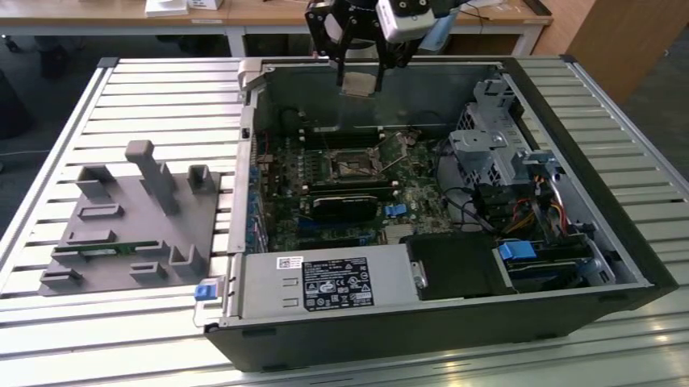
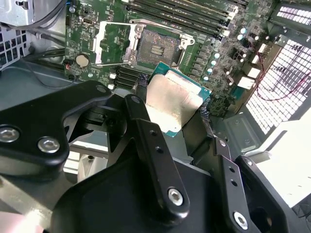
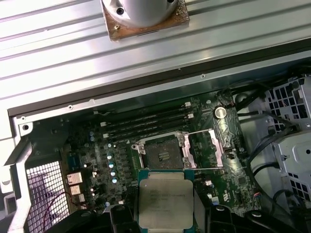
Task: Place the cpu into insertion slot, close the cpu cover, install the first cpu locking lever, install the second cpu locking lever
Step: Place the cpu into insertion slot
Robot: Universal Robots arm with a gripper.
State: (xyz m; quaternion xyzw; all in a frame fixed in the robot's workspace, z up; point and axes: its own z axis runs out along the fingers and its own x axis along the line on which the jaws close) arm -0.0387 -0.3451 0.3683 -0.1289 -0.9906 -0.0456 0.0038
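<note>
Your black gripper (image 2: 172, 98) clamps the flat, square, silver-grey cpu (image 2: 176, 109) well clear of the black-framed square insertion slot (image 2: 156, 48). The placing step is in hand, and it likely demands squaring cpu to slot.

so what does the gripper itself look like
The gripper is matte black metal: two long, flat linkage fingers joined by rounded links, with silver bolt heads at the pivots. In the exterior view a pale grey camera box sits beside it.

Bright even light, soft shadows, mild glare
</note>
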